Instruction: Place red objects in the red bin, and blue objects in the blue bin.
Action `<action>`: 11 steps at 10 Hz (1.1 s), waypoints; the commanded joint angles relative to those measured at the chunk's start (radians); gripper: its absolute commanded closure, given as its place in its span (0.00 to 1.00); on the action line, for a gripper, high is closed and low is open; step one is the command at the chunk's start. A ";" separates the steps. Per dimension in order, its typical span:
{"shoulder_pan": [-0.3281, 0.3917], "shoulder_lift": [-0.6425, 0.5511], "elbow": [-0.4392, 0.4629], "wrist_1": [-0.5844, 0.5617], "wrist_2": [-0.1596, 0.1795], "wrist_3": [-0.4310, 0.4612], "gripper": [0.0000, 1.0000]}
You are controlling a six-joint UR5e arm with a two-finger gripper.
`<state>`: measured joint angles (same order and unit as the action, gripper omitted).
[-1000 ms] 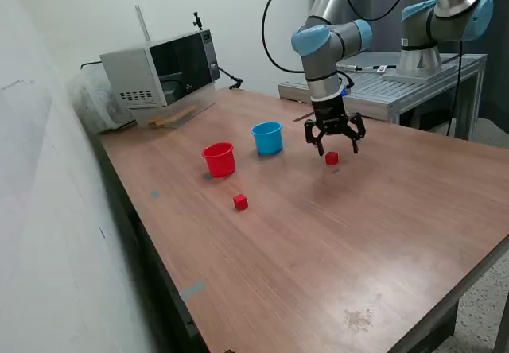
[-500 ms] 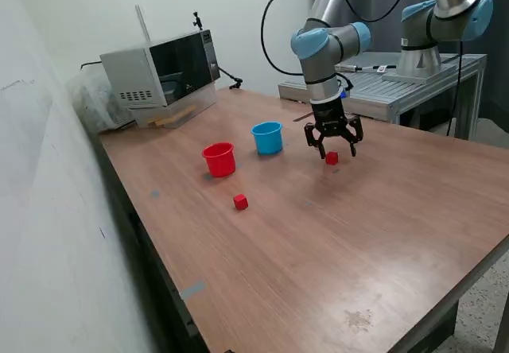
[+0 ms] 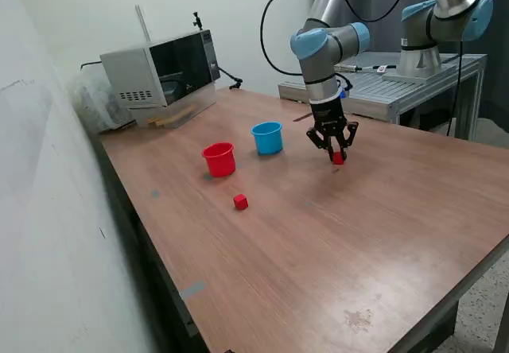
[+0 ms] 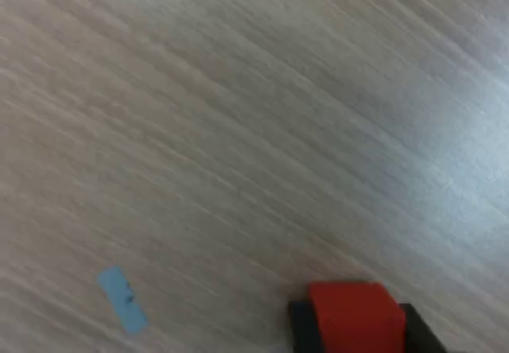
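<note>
My gripper (image 3: 336,157) stands low over the wooden table (image 3: 318,242), to the exterior view's right of the blue bin (image 3: 268,137), with its fingers drawn in on a small red cube (image 3: 338,159). In the wrist view that red cube (image 4: 354,317) sits squeezed between the dark fingers (image 4: 301,329). A second red cube (image 3: 240,202) lies loose on the table in front of the red bin (image 3: 219,159). Both bins stand upright side by side. Blue objects show in both views.
A microwave (image 3: 163,71) stands at the table's back corner by the wall. A second robot arm (image 3: 441,19) is mounted on a metal stand (image 3: 398,91) behind the table. A scrap of blue tape (image 4: 122,299) lies on the wood near the gripper.
The gripper's fingers were spread wide above the red cube. They have since dropped a little and drawn in around it.
</note>
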<state>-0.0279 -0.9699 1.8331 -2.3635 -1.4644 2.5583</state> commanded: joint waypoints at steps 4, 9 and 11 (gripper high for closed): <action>0.009 -0.200 -0.065 0.116 -0.010 0.011 1.00; 0.005 -0.206 -0.289 0.152 -0.106 0.328 1.00; -0.019 -0.115 -0.385 0.153 -0.195 0.554 1.00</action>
<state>-0.0302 -1.1434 1.5181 -2.2122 -1.5951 2.9481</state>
